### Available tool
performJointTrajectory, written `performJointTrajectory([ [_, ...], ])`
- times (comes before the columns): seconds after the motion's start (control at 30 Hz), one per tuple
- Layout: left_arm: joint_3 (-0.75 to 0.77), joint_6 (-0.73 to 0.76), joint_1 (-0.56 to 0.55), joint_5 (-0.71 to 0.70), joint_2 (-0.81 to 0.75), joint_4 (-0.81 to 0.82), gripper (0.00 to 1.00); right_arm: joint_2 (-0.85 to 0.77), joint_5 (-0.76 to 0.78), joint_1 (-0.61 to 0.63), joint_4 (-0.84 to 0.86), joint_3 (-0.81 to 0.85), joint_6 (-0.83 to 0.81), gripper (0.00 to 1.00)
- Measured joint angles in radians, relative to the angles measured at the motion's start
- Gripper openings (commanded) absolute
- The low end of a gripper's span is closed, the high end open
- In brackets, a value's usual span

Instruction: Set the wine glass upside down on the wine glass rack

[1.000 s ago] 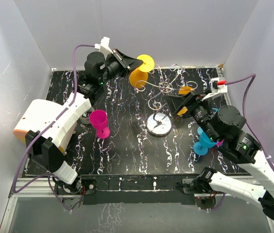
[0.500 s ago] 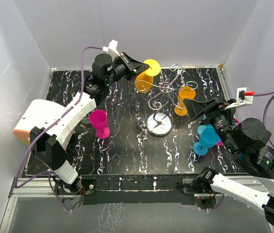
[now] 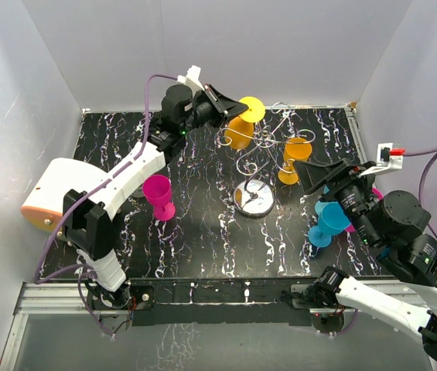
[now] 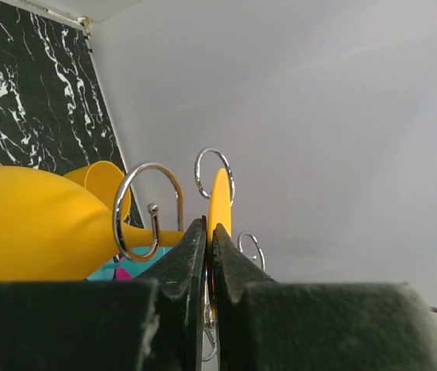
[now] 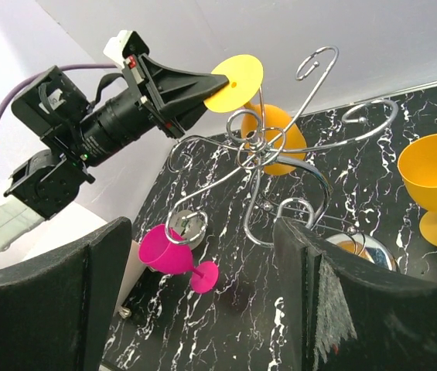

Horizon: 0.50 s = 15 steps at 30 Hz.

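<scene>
Fingers (image 4: 179,270) of outstretched left arm (image 3: 125,174) tight on wine glass (image 3: 237,135) foot, perhaps against rack (image 3: 254,198).

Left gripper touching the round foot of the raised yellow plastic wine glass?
Touching. Left wrist view: the left gripper pinches the thin round foot of the yellow plastic wine glass edge-on, no gap visible.

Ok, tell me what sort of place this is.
Probably a robot test cell, not a kitchen: plain white walls box in a marbled table, two arms are bolted at its edge, and a wire rack serves as prop.
</scene>
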Motion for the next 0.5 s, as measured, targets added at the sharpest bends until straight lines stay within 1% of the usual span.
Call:
performJointTrajectory([
  [0.37, 0.098, 0.018, 0.000, -0.032, 0.045, -0.010, 0.00, -0.004, -0.027, 0.000, 0.006, -0.008, 0.012, 0.72],
  [0.5, 0.112, 0.037, 0.000, -0.062, 0.063, -0.023, 0.00, -0.004, -0.047, 0.000, 0.022, -0.010, 0.018, 0.73],
])
